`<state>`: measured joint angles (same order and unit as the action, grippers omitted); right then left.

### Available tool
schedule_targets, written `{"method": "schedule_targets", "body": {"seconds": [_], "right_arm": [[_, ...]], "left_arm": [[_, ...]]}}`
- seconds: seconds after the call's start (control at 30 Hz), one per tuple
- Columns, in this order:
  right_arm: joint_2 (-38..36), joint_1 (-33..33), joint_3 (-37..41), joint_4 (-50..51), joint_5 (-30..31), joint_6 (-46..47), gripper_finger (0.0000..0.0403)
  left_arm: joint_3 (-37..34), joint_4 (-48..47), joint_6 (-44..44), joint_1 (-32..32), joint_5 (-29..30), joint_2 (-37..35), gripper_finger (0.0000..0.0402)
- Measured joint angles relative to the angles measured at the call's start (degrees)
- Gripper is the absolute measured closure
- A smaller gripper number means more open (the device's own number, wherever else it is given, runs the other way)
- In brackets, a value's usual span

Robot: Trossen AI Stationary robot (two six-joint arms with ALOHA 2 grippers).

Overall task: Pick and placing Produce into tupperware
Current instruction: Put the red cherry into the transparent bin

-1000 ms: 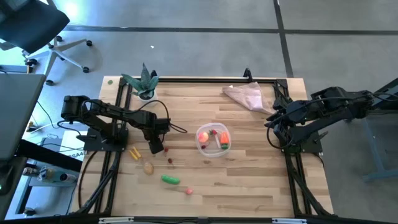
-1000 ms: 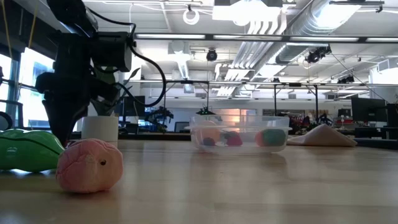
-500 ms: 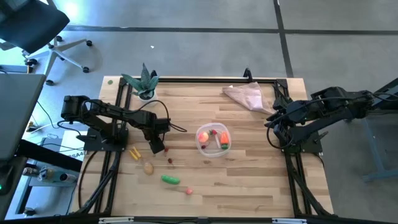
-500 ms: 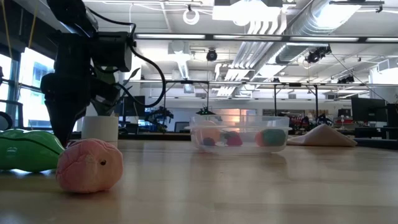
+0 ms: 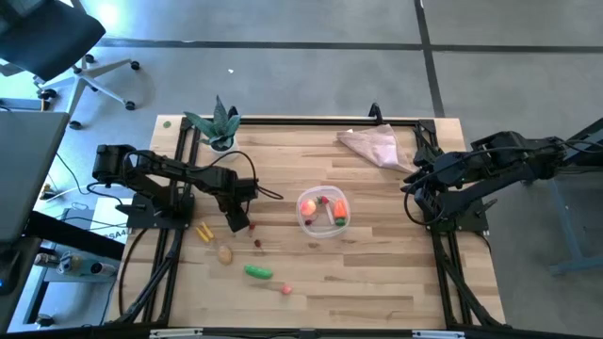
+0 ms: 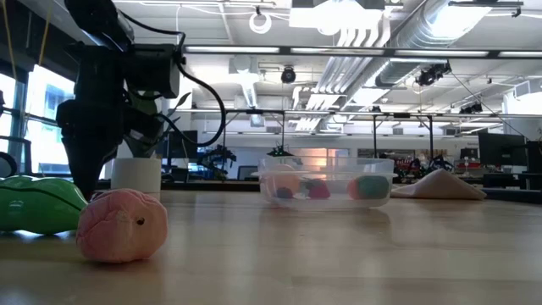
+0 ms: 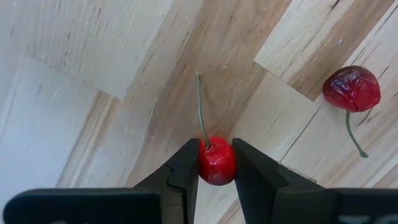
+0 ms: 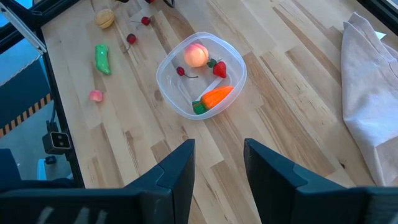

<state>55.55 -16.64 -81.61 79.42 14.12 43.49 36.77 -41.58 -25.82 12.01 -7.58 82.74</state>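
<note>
The table [image 5: 377, 282] is a pale wooden slab with an arm mounted at each side. From above, the left arm reaches in over the left part of the wood, and the left gripper [image 5: 239, 224] points down at the surface, just left of the tub [image 5: 323, 213]. The right arm sits folded at the right edge, and the right gripper [image 8: 219, 163] hangs above the table with its fingers spread and nothing between them.

The cloth [image 5: 372, 145] lies crumpled at the far right, and the plant [image 5: 217, 123] stands at the far left corner. The tub sits near the middle. The right wrist view shows what it holds: a peach [image 8: 196, 55], a carrot [image 8: 215, 97], a strawberry [image 8: 219, 69] and a small cherry.

Left of the tub and nearer, loose produce lies on the wood: a green pod [image 5: 258, 272], a potato [image 5: 224, 253], yellow pieces [image 5: 203, 231] and a pink piece [image 5: 285, 289], which looms large in the low view.

Only the left wrist view shows the grip: the fingers [image 7: 180, 171] pinch a red cherry [image 7: 217, 163] against the table, its stem pointing away. A second, darker cherry [image 7: 351, 88] lies near it, untouched.
</note>
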Motion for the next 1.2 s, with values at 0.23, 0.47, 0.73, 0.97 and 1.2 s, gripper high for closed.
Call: {"method": "schedule_targets", "body": {"seconds": [0.23,0.47,0.73,0.97,1.2], "right_arm": [[-0.01,0.00,0.01,0.00,0.00,0.01,0.0272],[0.00,0.00,0.01,0.00,0.01,-0.01,0.0272],[-0.02,0.00,0.01,0.00,-0.01,-0.01,0.0272],[-0.02,0.00,0.01,0.00,0.00,0.01,0.0272],[0.00,0.00,-0.01,-0.01,-0.01,0.00,0.0272]], "left_arm": [[0.00,0.00,0.00,0.00,-0.32,0.02,0.0319],[3.70,-0.17,0.98,0.00,-3.02,0.13,0.0326],[18.36,-0.20,3.66,-0.02,-1.38,0.13,0.0325],[35.39,4.13,7.58,-0.02,4.11,0.07,0.0325],[49.92,7.96,13.87,-0.02,6.09,5.80,0.0324]]}}
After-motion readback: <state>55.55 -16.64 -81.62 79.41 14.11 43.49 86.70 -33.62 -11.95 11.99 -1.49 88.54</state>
